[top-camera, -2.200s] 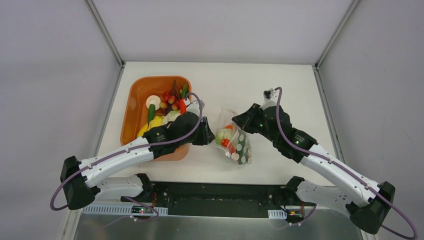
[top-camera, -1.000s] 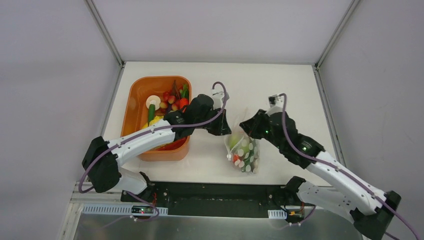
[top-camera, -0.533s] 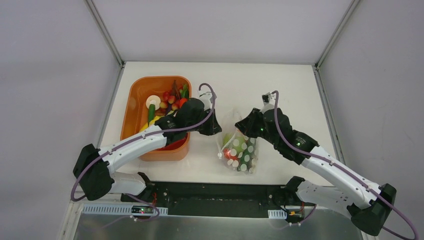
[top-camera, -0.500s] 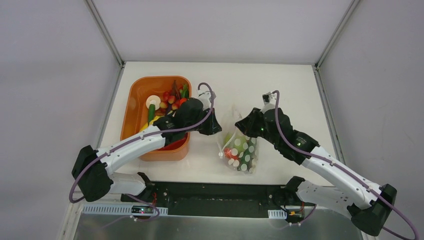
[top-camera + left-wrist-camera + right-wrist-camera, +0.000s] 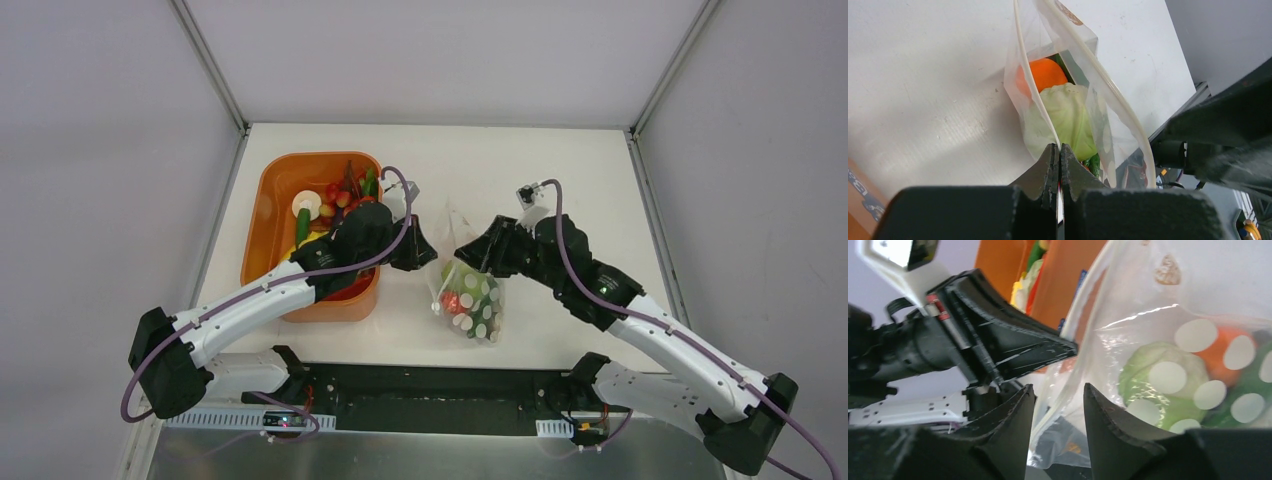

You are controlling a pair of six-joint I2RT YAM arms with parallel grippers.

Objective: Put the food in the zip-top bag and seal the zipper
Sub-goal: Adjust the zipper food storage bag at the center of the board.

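Observation:
The zip-top bag (image 5: 468, 300), clear with white dots, hangs over the table between my two grippers. Through the plastic I see food: an orange ball (image 5: 1045, 74), a pale green cabbage (image 5: 1068, 117) and red and green pieces. My left gripper (image 5: 1058, 148) is shut on the bag's top edge, pinching one zipper strip (image 5: 1024, 65). The other strip (image 5: 1108, 75) stands apart from it, so the mouth gapes. My right gripper (image 5: 1058, 391) is open, its fingers on either side of the bag's edge without pressing it. From above, the left gripper (image 5: 432, 260) and right gripper (image 5: 464, 250) nearly meet.
The orange tub (image 5: 262, 215) stands left of the bag and holds several more toy fruits and vegetables (image 5: 342, 200). My left forearm passes over the tub's near right corner. White walls close the table at the back and sides.
My right gripper has opened and let go of the bag's edge. The bag and both grippers have shifted a little to the left, with the left gripper still pinching it.

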